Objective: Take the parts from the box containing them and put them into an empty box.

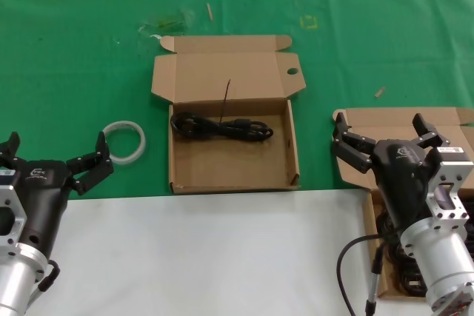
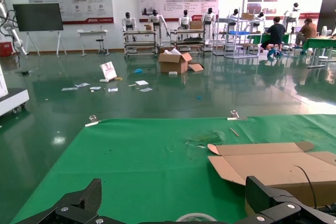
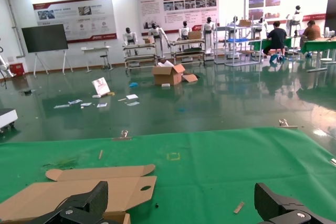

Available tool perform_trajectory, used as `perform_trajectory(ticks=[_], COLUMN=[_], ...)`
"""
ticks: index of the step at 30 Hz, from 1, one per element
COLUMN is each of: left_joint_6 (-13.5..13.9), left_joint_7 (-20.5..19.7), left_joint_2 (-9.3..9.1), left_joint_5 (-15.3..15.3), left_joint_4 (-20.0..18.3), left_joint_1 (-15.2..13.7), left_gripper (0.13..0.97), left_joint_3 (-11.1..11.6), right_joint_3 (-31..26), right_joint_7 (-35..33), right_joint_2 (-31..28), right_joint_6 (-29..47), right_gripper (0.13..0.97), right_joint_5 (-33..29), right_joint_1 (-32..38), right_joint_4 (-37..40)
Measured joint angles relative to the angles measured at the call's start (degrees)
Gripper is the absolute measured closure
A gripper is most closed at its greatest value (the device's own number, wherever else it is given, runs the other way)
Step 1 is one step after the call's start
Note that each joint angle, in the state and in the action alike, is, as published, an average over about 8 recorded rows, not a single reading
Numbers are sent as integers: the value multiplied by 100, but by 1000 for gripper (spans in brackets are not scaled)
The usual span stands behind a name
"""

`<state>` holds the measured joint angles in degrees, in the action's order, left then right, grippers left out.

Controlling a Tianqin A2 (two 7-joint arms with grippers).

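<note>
Green table (image 1: 89, 49) | right hand (image 1: 385, 137) spread over source box (image 1: 355, 120) edge

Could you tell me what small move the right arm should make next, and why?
Probably lower the open right gripper into the plain-lid box beneath it to grasp another cable: one cable already lies in the holed-lid box, and black cables show under the arm.

Head view looks down; both wrist views face level across the holed-lid box (image 1: 231, 129), probably shared.
</note>
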<state>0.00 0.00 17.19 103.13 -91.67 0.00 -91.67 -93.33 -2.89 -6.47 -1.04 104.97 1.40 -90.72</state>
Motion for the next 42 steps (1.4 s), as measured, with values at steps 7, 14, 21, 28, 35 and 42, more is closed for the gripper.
perform_trajectory(ticks=[7, 14, 21, 28, 35, 42], left_joint_6=[0, 0, 0, 0, 0, 0], left_joint_7=[0, 0, 0, 0, 0, 0], left_joint_2=[0, 0, 0, 0, 0, 0], left_joint_5=[0, 0, 0, 0, 0, 0], left_joint_4=[0, 0, 0, 0, 0, 0], left_joint_1=[0, 0, 0, 0, 0, 0], left_gripper=[132, 132, 132, 132, 132, 132], left_joint_3=[0, 0, 0, 0, 0, 0], right_joint_3=[0, 0, 0, 0, 0, 0], right_joint_7=[0, 0, 0, 0, 0, 0], right_joint_2=[0, 0, 0, 0, 0, 0], right_joint_6=[0, 0, 0, 0, 0, 0], right_gripper=[129, 129, 129, 129, 129, 129], right_joint_5=[0, 0, 0, 0, 0, 0], right_joint_1=[0, 0, 0, 0, 0, 0], right_joint_4=[0, 0, 0, 0, 0, 0])
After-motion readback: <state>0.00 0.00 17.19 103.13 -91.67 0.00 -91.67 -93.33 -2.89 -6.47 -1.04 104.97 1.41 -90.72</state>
